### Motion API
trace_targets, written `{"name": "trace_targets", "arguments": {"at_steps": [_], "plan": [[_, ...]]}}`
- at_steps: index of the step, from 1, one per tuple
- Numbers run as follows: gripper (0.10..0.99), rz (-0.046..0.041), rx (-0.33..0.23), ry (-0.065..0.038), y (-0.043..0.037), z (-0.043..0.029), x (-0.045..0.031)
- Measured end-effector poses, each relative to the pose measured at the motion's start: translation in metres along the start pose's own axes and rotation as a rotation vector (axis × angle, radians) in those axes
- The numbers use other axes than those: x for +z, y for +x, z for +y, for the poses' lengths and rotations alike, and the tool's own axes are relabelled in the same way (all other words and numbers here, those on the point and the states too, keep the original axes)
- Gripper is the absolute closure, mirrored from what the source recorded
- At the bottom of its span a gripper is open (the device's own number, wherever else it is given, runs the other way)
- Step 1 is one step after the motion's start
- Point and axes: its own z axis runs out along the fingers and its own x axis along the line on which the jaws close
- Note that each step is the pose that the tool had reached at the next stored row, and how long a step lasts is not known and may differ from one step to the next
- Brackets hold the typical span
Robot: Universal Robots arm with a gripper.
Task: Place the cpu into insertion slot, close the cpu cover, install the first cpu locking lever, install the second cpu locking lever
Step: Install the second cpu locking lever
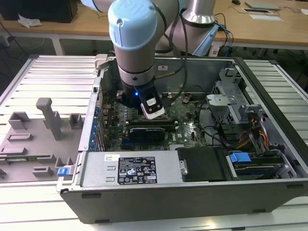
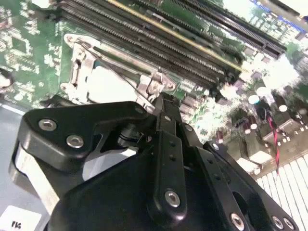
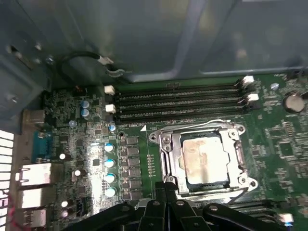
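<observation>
Gripper [image 2: 161, 103] fingers pinched together, nothing held, tip at the socket corner beside a silvery locking lever [image 3: 192, 129]. The cpu [image 3: 204, 161] already sits in the insertion slot [image 3: 166, 161], with the cpu cover [image 3: 238, 154] lying closed over it (judging by its frame). Lever step in hand; pressing it under its hook needs precise contact.

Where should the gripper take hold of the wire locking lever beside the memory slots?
Probably grip the locking lever at its curved end, coming down from above. It is a thin wire lying low between the cpu cover and the memory slots, so a pinch across it suits best.
</observation>
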Motion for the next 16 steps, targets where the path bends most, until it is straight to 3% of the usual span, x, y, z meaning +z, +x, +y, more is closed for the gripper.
{"name": "trace_targets", "arguments": {"at_steps": [6, 8, 9, 10, 12, 16], "plan": [[0.98, -0.0006, -0.001, 0.006, -0.001, 0.0069, -0.0233], [0.98, -0.002, -0.001, 0.02, -0.0012, 0.0081, -0.0268], [0.98, -0.0033, -0.002, 0.044, -0.002, 0.0083, -0.0273], [0.98, -0.0038, -0.002, 0.054, -0.0027, 0.0084, -0.0274], [0.98, -0.0039, -0.002, 0.063, -0.0046, 0.0086, -0.0276], [0.98, -0.004, -0.002, 0.064, -0.0055, 0.0107, -0.0346]]}}
